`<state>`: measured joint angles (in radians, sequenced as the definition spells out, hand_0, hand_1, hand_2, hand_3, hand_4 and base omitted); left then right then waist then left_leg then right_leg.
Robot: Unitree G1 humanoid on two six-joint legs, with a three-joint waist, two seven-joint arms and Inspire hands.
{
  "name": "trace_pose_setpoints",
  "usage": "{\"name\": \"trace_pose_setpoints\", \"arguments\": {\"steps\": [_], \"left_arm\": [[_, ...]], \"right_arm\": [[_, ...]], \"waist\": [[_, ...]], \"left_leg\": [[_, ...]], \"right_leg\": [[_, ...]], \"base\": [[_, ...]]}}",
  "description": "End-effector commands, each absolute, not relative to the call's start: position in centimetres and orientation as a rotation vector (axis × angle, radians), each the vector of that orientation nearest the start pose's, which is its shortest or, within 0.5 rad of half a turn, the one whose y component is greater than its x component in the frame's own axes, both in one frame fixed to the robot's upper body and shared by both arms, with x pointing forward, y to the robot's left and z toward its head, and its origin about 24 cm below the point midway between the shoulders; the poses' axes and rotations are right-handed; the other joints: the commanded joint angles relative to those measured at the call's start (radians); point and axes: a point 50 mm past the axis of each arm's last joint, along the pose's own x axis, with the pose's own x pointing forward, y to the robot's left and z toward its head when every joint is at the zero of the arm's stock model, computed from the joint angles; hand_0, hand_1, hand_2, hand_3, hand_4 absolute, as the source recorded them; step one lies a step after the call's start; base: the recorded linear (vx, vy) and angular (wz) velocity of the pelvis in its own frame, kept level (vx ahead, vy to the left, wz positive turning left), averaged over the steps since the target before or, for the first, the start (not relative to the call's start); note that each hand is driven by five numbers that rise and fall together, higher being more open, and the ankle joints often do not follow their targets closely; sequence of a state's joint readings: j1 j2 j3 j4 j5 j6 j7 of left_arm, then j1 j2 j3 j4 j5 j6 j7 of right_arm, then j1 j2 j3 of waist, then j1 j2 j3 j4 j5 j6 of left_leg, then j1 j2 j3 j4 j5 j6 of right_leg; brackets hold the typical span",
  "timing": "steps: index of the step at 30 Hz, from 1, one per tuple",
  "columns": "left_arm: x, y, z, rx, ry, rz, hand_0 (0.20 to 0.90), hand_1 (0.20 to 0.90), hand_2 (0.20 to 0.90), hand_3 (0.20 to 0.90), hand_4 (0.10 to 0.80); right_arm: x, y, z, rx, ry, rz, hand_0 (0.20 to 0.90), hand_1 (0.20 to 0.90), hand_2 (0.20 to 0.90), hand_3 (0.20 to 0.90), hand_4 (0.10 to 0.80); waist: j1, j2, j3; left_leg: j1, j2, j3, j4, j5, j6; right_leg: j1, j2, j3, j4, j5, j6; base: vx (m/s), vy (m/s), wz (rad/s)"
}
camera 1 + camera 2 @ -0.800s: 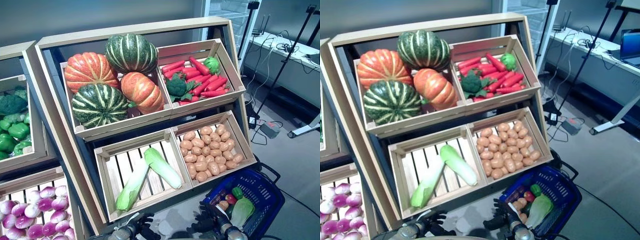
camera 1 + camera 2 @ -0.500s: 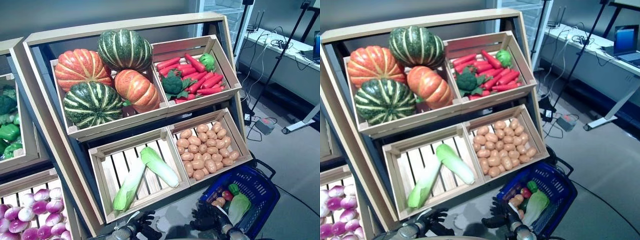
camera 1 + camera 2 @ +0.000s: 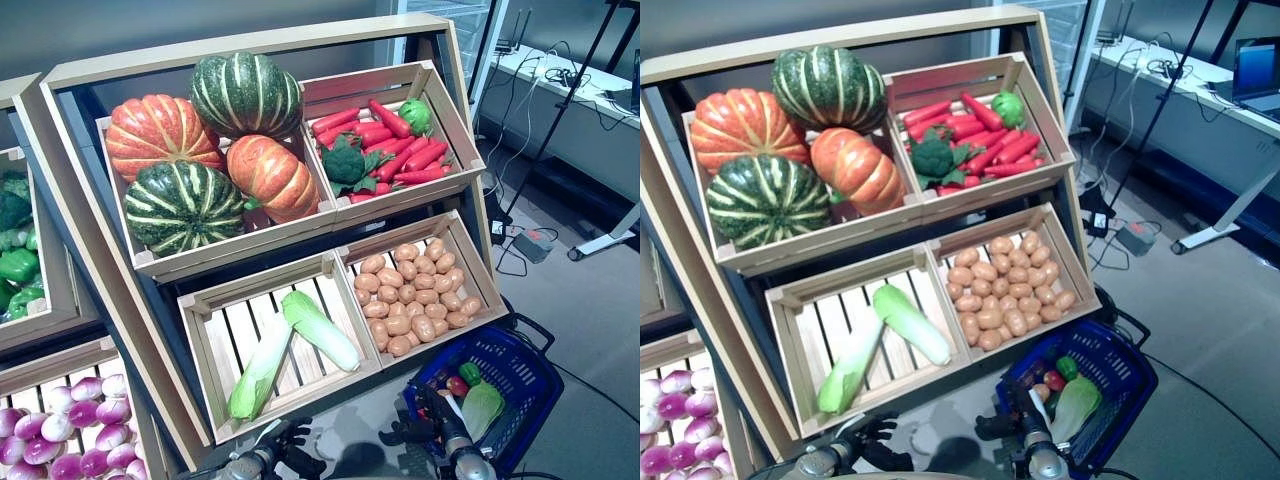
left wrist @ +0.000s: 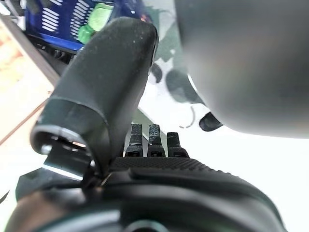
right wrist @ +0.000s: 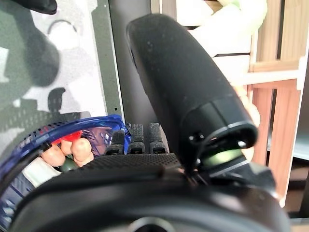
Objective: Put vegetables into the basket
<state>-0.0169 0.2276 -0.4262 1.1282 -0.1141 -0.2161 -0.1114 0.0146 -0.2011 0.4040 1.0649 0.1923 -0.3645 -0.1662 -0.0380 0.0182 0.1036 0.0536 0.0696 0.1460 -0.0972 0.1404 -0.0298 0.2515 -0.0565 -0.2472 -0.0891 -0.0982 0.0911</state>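
Vegetables for the task lie partly in the blue basket (image 3: 520,375) on the floor: a pale green cabbage (image 3: 482,407), a small green pepper (image 3: 469,374) and some red and tan pieces too small to name. Nearest to the camera, the right hand (image 3: 432,412) hangs over the basket's near rim; in its wrist view the fingers (image 5: 137,136) stand open beside the blue rim, gripping nothing. The left hand (image 3: 285,450) shows at the lower edge, on the side away from the basket; its fingers (image 4: 153,137) bend loosely with nothing between them. Just behind the basket stands a crate of potatoes (image 3: 412,298), and beside it a slatted crate with two long cabbages (image 3: 296,345). Above these, further back, are four pumpkins (image 3: 205,150) and a crate of red carrots (image 3: 392,140) with broccoli. Purple onions (image 3: 75,425) are cut off at the corner farthest from the basket.
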Motion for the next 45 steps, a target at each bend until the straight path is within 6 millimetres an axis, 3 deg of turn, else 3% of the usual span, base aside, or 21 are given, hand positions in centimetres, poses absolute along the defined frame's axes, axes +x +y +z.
{"name": "trace_pose_setpoints", "arguments": {"steps": [1, 6, 7, 8, 10, 11, 14, 19, 28, 32, 35, 45], "left_arm": [[16.8, 16.0, -13.0, 0.257, 0.696, -0.402, 0.900, 0.900, 0.900, 0.900, 0.800], [18.4, 14.8, -11.1, 0.311, 0.509, -0.474, 0.900, 0.900, 0.900, 0.900, 0.800], [19.6, 14.5, -9.6, 0.323, 0.384, -0.483, 0.900, 0.900, 0.900, 0.900, 0.800], [19.6, 14.5, -9.5, 0.321, 0.376, -0.482, 0.900, 0.900, 0.900, 0.900, 0.800], [21.1, 14.3, -7.3, 0.298, 0.228, -0.469, 0.900, 0.900, 0.900, 0.900, 0.800], [22.2, 14.5, -5.6, 0.280, 0.132, -0.448, 0.900, 0.900, 0.900, 0.900, 0.800], [23.5, 15.4, -2.9, 0.234, 0.005, -0.368, 0.900, 0.900, 0.900, 0.900, 0.800], [24.0, 17.4, -2.1, 0.244, -0.032, -0.139, 0.900, 0.900, 0.900, 0.900, 0.800], [24.5, 21.2, -1.6, 0.531, -0.056, 0.223, 0.900, 0.900, 0.900, 0.900, 0.800], [26.0, 21.9, 0.2, 0.619, -0.141, 0.345, 0.900, 0.900, 0.900, 0.900, 0.800], [28.2, 22.0, 2.6, 0.597, -0.206, 0.424, 0.900, 0.900, 0.900, 0.900, 0.800], [30.9, 23.9, 6.2, 0.528, -0.253, 0.656, 0.900, 0.900, 0.900, 0.900, 0.800]], "right_arm": [[19.4, -17.1, -10.7, -0.283, 0.481, 0.007, 0.900, 0.900, 0.900, 0.900, 0.800], [20.0, -17.0, -10.0, -0.281, 0.434, -0.036, 0.900, 0.900, 0.900, 0.900, 0.800], [20.0, -17.2, -10.0, -0.286, 0.436, -0.036, 0.900, 0.900, 0.900, 0.900, 0.800], [20.0, -17.2, -10.0, -0.286, 0.436, -0.035, 0.900, 0.900, 0.900, 0.900, 0.800], [19.9, -17.3, -10.0, -0.279, 0.449, -0.021, 0.900, 0.900, 0.900, 0.900, 0.800], [19.8, -17.4, -10.0, -0.291, 0.447, -0.014, 0.900, 0.900, 0.900, 0.900, 0.800], [19.5, -17.8, -10.0, -0.312, 0.456, -0.020, 0.900, 0.900, 0.900, 0.900, 0.800], [18.4, -18.1, -10.8, -0.348, 0.508, -0.022, 0.900, 0.900, 0.900, 0.900, 0.800], [17.3, -18.2, -11.3, -0.280, 0.571, -0.022, 0.900, 0.900, 0.900, 0.900, 0.800], [18.7, -19.0, -10.1, -0.211, 0.531, -0.072, 0.900, 0.900, 0.900, 0.900, 0.800], [20.8, -19.6, -8.3, -0.184, 0.428, -0.077, 0.900, 0.900, 0.900, 0.900, 0.800], [22.7, -19.3, -5.3, -0.119, 0.283, -0.090, 0.900, 0.900, 0.900, 0.900, 0.800]], "waist": [[0.016, -0.015, 0.053], [0.014, -0.011, 0.060], [0.012, -0.008, 0.063], [0.012, -0.008, 0.063], [0.012, -0.006, 0.066], [0.014, -0.005, 0.069], [0.020, -0.003, 0.073], [0.025, -0.005, 0.068], [0.014, -0.011, 0.075], [0.003, -0.015, 0.143], [-0.014, -0.022, 0.244], [-0.060, -0.042, 0.310]], "left_leg": [[0.157, -0.069, 0.024, 0.010, -0.256, 0.037], [0.149, -0.068, 0.027, 0.010, -0.252, 0.033], [0.146, -0.068, 0.030, 0.010, -0.251, 0.032], [0.146, -0.068, 0.030, 0.010, -0.251, 0.032], [0.142, -0.068, 0.032, 0.010, -0.252, 0.030], [0.140, -0.068, 0.032, 0.010, -0.251, 0.029], [0.138, -0.069, 0.031, 0.010, -0.251, 0.028], [0.138, -0.070, 0.029, 0.010, -0.252, 0.025], [0.132, -0.069, 0.033, 0.010, -0.240, 0.022], [0.007, -0.050, 0.048, 0.166, -0.256, 0.021], [-0.158, -0.022, 0.063, 0.375, -0.306, 0.018], [-0.438, 0.021, 0.074, 0.718, -0.426, 0.032]], "right_leg": [[-0.040, 0.011, 0.031, 0.002, 0.020, -0.031], [-0.048, 0.010, 0.031, 0.002, 0.024, -0.031], [-0.051, 0.009, 0.031, 0.002, 0.024, -0.032], [-0.052, 0.009, 0.031, 0.002, 0.025, -0.032], [-0.055, 0.008, 0.031, 0.002, 0.024, -0.033], [-0.057, 0.008, 0.030, 0.002, 0.024, -0.034], [-0.057, 0.006, 0.024, 0.002, 0.024, -0.035], [-0.053, 0.003, 0.015, 0.002, 0.022, -0.036], [-0.056, -0.002, 0.005, 0.010, 0.024, -0.040], [-0.193, -0.025, 0.015, 0.182, -0.026, -0.059], [-0.364, -0.047, 0.042, 0.398, -0.091, -0.078], [-0.653, -0.095, 0.072, 0.761, -0.207, -0.095]], "base": [[-0.032, -0.029, 0.00], [-0.038, -0.013, 0.00], [0.000, 0.000, 0.00], [0.000, 0.000, 0.00], [0.000, 0.000, 0.00], [0.000, 0.000, 0.00], [0.000, 0.000, 0.00], [0.000, 0.000, 0.00], [0.045, 0.014, 0.02], [-0.118, 0.066, -0.06], [-0.265, 0.088, -0.03], [-0.079, 0.061, 0.00]]}}
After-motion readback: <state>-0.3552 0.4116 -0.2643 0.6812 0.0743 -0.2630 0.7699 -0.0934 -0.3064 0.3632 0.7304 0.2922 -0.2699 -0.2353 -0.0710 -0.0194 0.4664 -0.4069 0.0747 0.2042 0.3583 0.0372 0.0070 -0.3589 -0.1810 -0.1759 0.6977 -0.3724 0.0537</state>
